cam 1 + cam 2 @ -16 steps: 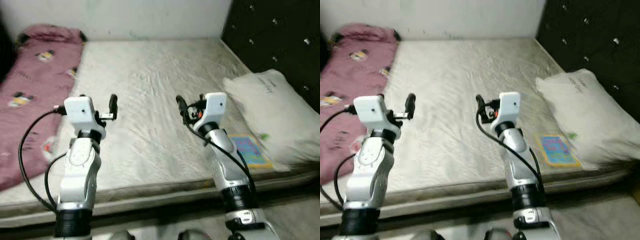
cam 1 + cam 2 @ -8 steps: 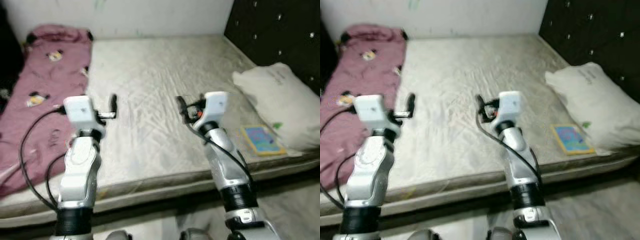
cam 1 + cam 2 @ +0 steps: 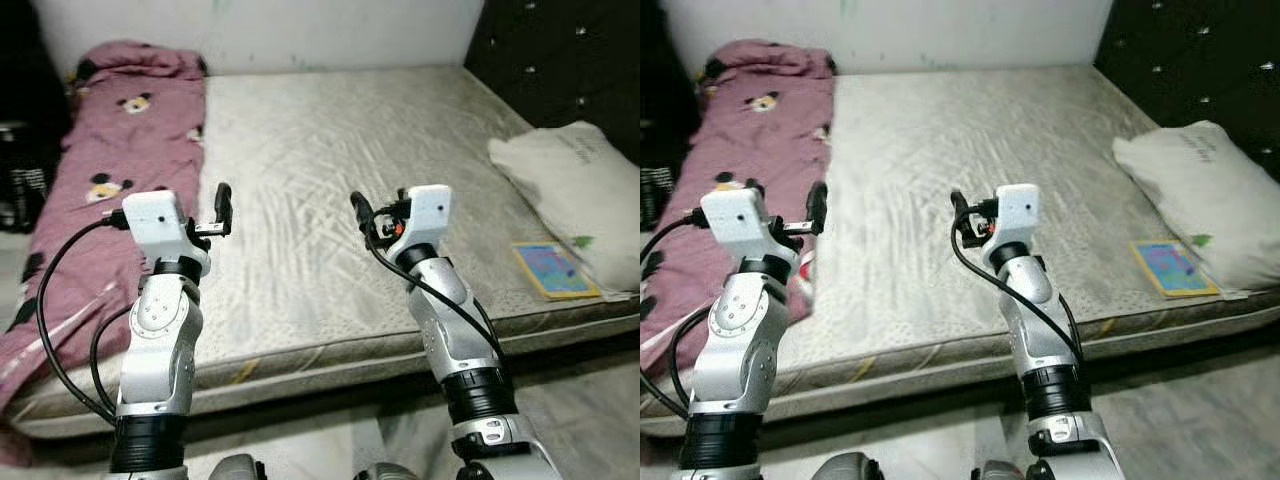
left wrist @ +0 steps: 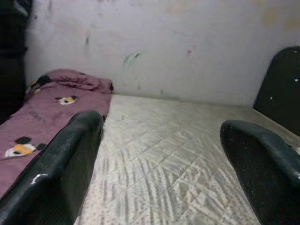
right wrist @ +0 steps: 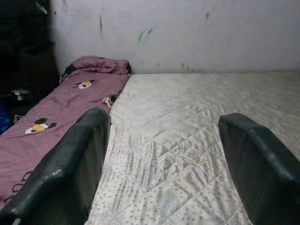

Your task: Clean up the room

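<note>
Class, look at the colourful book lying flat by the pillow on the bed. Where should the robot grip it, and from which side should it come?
Probably the book's near edge, approached from the mattress's front side with the open right end effector. It lies flat, and the white pillow crowds its far side, so the front edge looks like the freest place to pinch.

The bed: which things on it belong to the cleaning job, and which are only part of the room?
Likely for the job:
pink blanket, lying along the mattress's left side
colourful book, flat near the right edge
white pillow, beside the book

Just there:
mattress
black headboard
white wall

Left gripper and right gripper hold nothing, fingers open.
</note>
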You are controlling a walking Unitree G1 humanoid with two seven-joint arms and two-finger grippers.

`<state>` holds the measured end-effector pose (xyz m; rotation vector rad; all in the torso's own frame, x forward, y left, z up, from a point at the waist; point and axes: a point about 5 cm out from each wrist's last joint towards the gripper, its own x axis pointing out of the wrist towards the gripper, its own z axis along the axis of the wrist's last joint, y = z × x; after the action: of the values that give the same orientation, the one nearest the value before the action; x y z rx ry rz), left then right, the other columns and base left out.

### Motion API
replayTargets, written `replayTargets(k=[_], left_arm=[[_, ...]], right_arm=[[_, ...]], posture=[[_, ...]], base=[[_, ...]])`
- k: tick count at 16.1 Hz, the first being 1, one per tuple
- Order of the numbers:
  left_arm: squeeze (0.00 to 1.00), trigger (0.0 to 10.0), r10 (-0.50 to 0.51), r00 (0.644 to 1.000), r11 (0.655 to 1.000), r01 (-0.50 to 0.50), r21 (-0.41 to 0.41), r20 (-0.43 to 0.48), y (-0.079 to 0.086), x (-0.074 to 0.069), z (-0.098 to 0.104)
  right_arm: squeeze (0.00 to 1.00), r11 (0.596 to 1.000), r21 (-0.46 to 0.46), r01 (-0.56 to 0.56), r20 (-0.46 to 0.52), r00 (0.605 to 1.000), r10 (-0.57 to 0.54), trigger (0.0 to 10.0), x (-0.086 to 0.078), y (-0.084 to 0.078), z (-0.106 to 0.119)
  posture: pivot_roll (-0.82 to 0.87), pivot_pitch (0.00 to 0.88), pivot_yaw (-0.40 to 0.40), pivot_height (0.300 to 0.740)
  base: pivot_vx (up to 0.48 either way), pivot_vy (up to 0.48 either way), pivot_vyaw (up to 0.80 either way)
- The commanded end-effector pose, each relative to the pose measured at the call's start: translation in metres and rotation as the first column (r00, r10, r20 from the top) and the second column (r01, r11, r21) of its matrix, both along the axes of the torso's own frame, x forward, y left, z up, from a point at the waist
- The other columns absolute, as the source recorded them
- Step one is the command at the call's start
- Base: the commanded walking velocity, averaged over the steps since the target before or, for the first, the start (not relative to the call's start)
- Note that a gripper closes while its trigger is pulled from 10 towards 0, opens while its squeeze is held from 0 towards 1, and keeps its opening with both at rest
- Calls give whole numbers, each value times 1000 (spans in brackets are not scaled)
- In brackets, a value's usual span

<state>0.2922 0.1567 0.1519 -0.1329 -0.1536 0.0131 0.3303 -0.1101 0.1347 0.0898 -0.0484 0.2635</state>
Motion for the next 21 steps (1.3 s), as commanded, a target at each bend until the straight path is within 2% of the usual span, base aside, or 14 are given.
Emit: replayTargets(k=[1,5,18,21], left_arm=[[0,10000,-33,999,999,33,0,16,-7,0,4],[0,10000,-42,999,999,42,-1,23,-6,-1,4],[0,10000,-71,997,997,71,4,27,-7,0,6],[0,10000,-66,998,998,66,12,19,-8,0,5]], right_arm=[[0,1000,-2,21,9,1000,-21,10000,2,-7,3],[0,1000,-1,21,9,1000,-21,10000,2,-6,3],[0,999,9,37,9,999,-37,10000,4,-6,4],[0,999,11,40,8,999,-40,10000,4,-6,3]], posture=[[-71,0,-1,740],[-72,0,0,740],[-67,0,6,740],[-67,0,6,740]], base=[[0,0,0],[0,0,0],[291,0,0],[0,0,0]])
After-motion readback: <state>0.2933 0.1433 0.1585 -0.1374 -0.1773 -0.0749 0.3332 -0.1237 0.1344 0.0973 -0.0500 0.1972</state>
